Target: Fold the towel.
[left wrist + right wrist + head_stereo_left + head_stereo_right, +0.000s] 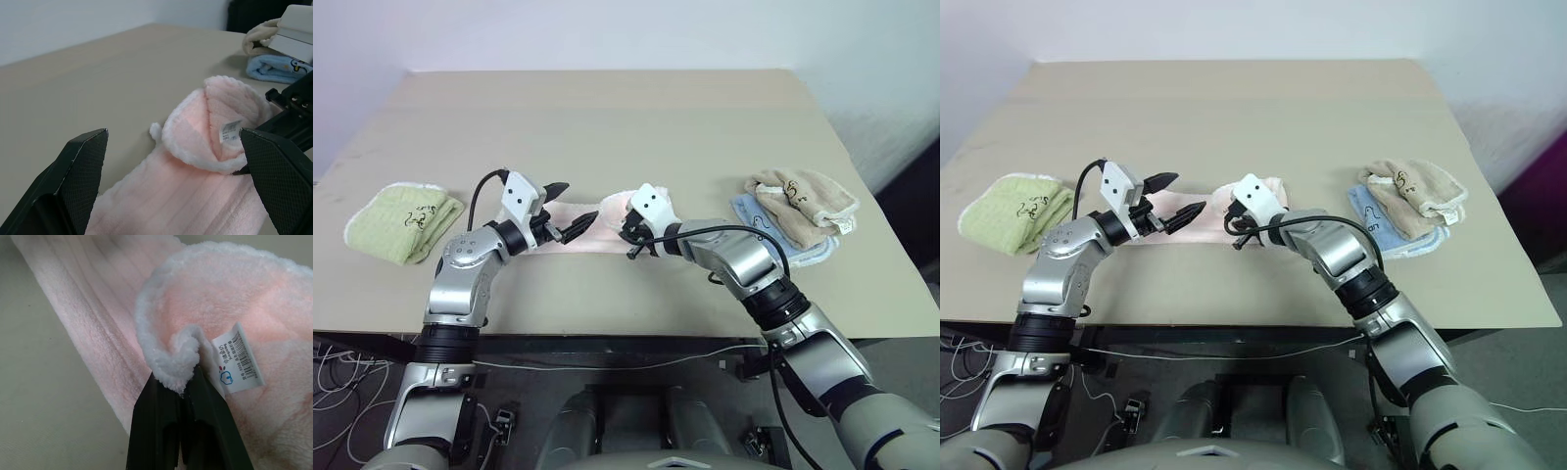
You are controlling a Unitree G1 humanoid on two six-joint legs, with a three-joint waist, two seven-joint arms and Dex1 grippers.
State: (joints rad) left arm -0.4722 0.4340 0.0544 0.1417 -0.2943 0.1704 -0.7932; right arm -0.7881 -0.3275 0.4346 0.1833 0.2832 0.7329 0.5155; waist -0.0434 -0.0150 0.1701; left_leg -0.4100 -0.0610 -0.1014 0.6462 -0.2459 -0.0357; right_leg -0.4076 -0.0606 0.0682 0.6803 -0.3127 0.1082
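Between the two grippers, near the middle of the tan table [607,117], the pale pink towel [592,217] is lying as a long strip, with its end nearest the right gripper [182,387] curling up and over into a rounded flap. The right gripper is pinching the whitish hemmed edge of that flap: in its wrist view the two black fingers [156,431] are sitting pressed together with a small bunched curl of the hem caught at their tips, and a white label [234,360] with a barcode is hanging just beside them. From the head views this gripper is mostly covered by its own white wrist housing, so the pinch itself is hard to make out there. The left gripper [566,211] is hovering over the other stretch of the strip with its jaws spread wide and nothing between them; its wrist view is showing the two dark fingers [78,181] standing far apart on either side of the pink cloth, apparently without touching it. The part of the towel under the left gripper is being only partly hidden by the arm in the head views. Well out beyond the left gripper a light green towel [406,220] is lying folded, and well out beyond the right gripper a beige towel [803,201] is resting on a blue one [754,220], whose upper part is mostly covered.
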